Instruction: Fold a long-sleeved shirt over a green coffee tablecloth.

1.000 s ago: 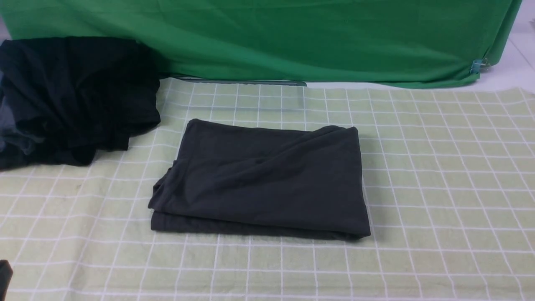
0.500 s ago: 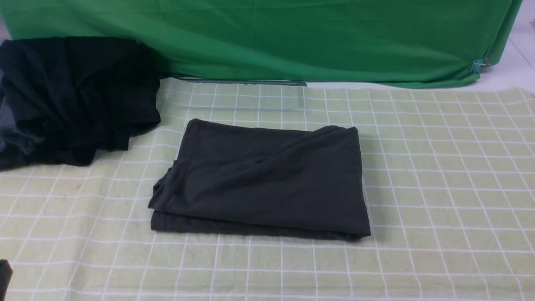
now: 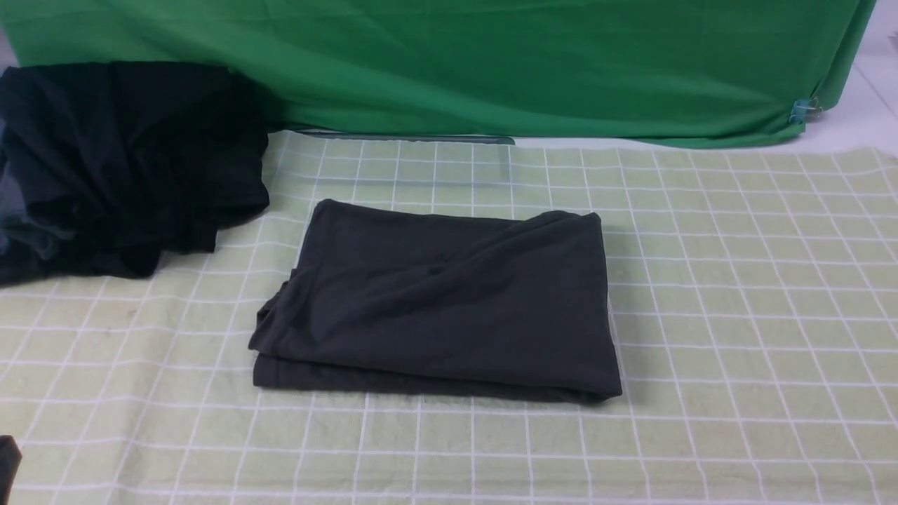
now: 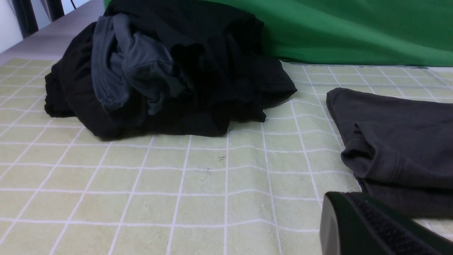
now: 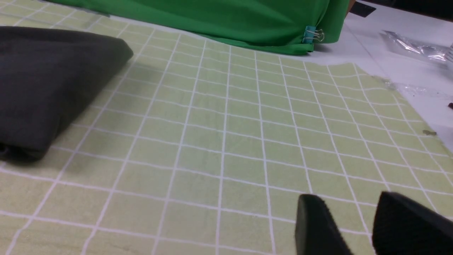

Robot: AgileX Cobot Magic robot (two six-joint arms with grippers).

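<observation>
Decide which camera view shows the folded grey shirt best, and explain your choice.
The front view: the whole shirt lies there as a folded rectangle on the checked tablecloth. The left wrist view shows only one layered end; the right wrist view shows only one corner.

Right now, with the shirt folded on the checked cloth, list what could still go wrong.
1. The long-sleeved shirt is folded unevenly: at its left side a lower layer juts past the top one, so a nudge could loosen the stack.
2. The black garment pile lies close to its far-left corner; an arm sweeping there might drag either.
3. The green coffee tablecloth is wrinkled; the right gripper, low over it, might snag it.
</observation>
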